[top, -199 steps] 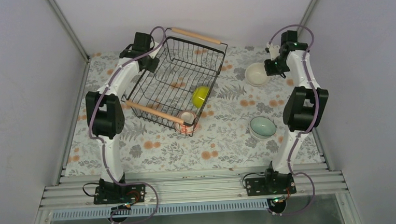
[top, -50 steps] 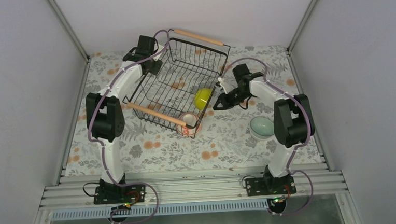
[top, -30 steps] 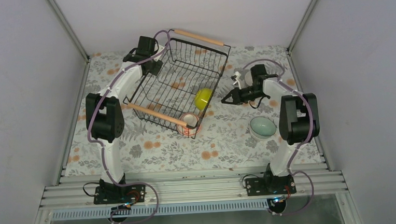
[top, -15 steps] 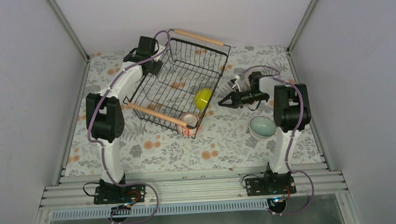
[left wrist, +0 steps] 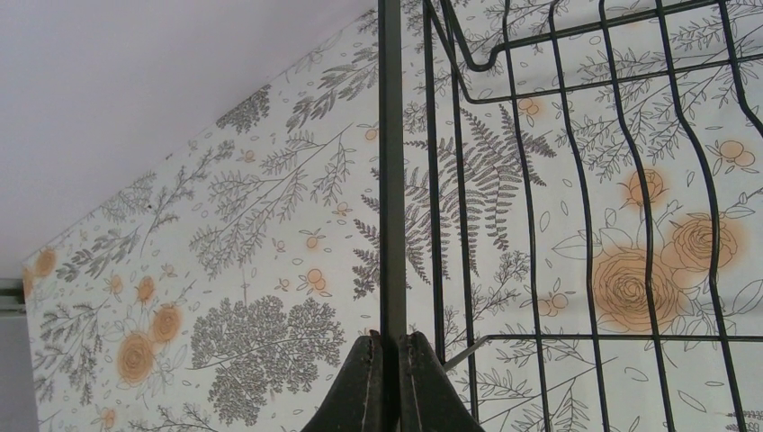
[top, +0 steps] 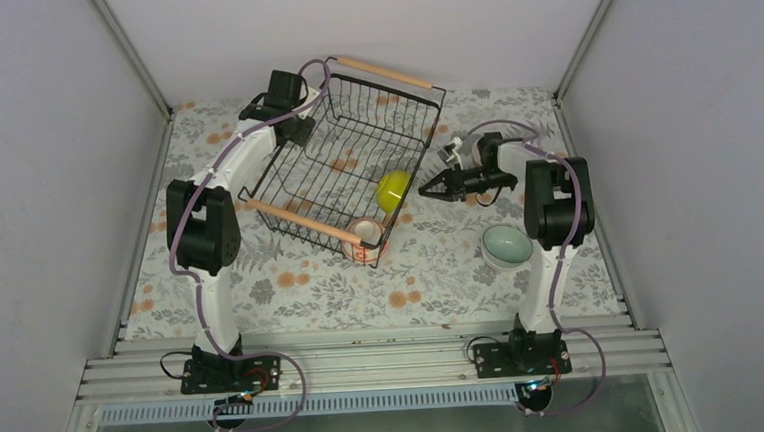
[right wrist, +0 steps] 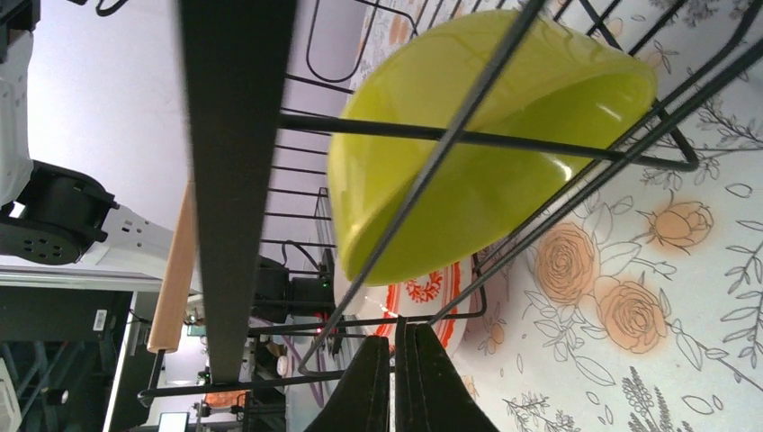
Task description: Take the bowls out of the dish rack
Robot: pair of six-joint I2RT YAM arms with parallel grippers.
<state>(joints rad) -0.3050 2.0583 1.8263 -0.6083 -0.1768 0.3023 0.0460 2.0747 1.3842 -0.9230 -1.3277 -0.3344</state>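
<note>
The black wire dish rack (top: 344, 148) stands mid-table. A yellow-green bowl (top: 389, 189) leans on edge against its right side. A pinkish bowl with a red-orange pattern (top: 362, 239) sits in its near corner. My left gripper (top: 296, 129) is shut on the rack's rim bar (left wrist: 389, 180) at the far left corner (left wrist: 389, 346). My right gripper (top: 426, 189) is shut, its tips at the rack's outer wires just below the yellow-green bowl (right wrist: 468, 180) and in front of the patterned bowl (right wrist: 432, 292). The pale mint bowl (top: 506, 245) sits on the table at right. The white bowl shows partly beneath my right arm. The tan bowl does not show.
The floral tablecloth (top: 292, 282) covers the table. The rack's wooden handles lie at the far end (top: 379, 69) and the near end (top: 298, 218). The right arm's elbow (top: 556, 205) stands beside the mint bowl. Grey walls close in both sides.
My right arm swung from the white bowl at the far right over to the rack's right side, its tip closing on the yellow-green bowl. The left gripper kept its hold.
</note>
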